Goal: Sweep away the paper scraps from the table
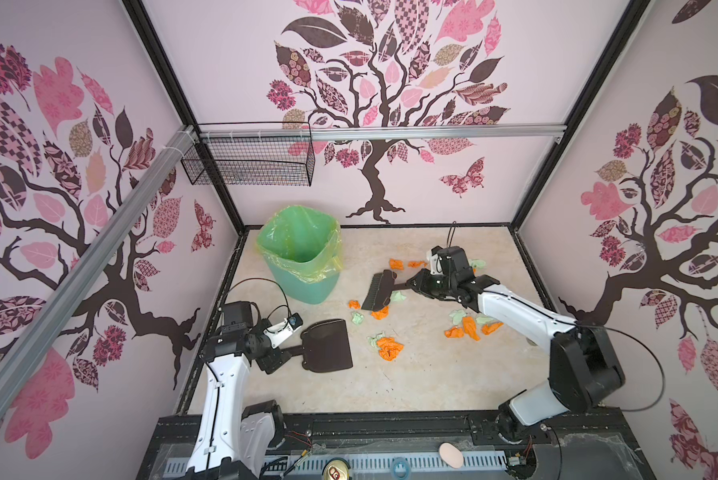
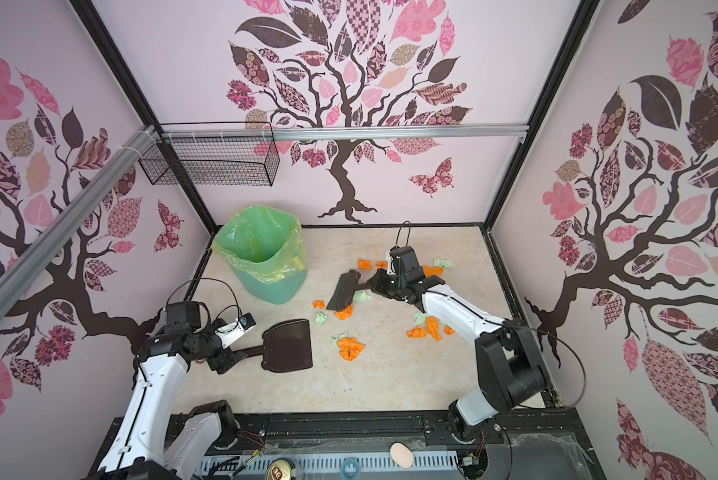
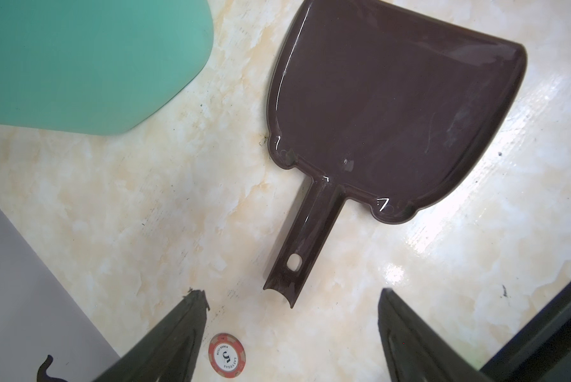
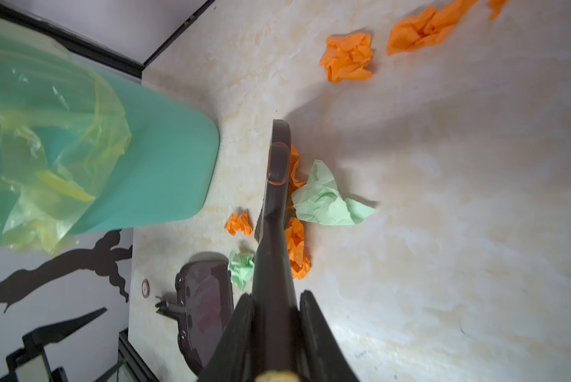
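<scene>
Right jaws grip the dark-brown plastic hand brush (image 1: 378, 291); orange and mint crumpled paper scraps (image 1: 390, 348) lie at its 5 o'clock on the beige marble bench (image 1: 411, 382). Left jaws gape (empty), the handle of the dark-brown plastic dustpan (image 1: 328, 345) pointing at them.

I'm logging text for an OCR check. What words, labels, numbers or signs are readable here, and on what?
"LAS VEGAS": rim of the red poker chip, left wrist view.
"POKER CLUB": same chip's rim.
Chip's centre monogram: too stylised to read surely.
The can top in both top views: nothing legible.
</scene>
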Motion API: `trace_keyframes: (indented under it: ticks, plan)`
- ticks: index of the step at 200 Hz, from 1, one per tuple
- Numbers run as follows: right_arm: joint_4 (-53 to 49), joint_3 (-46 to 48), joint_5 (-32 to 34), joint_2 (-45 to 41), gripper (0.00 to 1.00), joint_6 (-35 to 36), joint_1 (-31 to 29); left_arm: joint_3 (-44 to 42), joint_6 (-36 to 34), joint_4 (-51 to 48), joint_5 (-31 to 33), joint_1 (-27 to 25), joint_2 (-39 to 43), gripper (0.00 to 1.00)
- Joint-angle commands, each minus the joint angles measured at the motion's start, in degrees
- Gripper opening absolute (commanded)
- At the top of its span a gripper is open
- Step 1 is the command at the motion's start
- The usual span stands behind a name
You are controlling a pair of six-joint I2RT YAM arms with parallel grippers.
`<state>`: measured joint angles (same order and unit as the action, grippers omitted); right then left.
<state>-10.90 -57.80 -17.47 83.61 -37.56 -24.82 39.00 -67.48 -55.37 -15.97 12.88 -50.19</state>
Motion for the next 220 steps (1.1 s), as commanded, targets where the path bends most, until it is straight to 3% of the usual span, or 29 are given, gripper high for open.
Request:
trace_keyframes:
  ticks: [1, 24, 36, 67, 121, 140, 171, 220]
  plan:
    - [-4.91, -3.74, 0.39, -6.44, 0.0, 4.57, -0.22, -1.57, -0.48, 2.03, -0.74, 0.23, -0.65, 0.84]
    - [-10.11, -12.77, 3.88, -6.58, 0.0, 8.47, 0.4, 0.01, -0.3, 0.94, -0.38, 0.27, -2.41, 0.85]
    - [-9.97, -15.74, 2.48, -4.7, 0.0, 7.39, 2.78, 0.78, -0.14, 0.18, -0.63, 0.3, -2.71, 0.84]
    - [-0.31, -17.85, 0.34, 3.32, 0.0, -1.84, 8.55, 0.94, 0.92, 0.0, -1.78, 0.29, -1.71, 0.84]
    - [16.82, -18.89, 6.63, 18.97, 0.0, -21.84, 9.15, -0.21, 0.68, -1.62, -0.13, 0.3, 0.27, 0.84]
    - [17.34, -18.13, 8.99, 21.16, 0.0, -24.61, 9.22, -1.23, 0.55, -1.7, -0.03, 0.3, 1.88, 0.84]
    - [16.52, -11.71, 10.6, 18.08, 0.0, -23.77, 9.26, -2.32, 0.25, -2.03, 0.1, 0.3, 2.77, 0.84]
    - [13.35, 3.24, 10.06, 5.31, 0.0, -19.55, 9.52, -2.23, 0.6, -0.32, -0.89, 0.3, 0.35, 0.84]
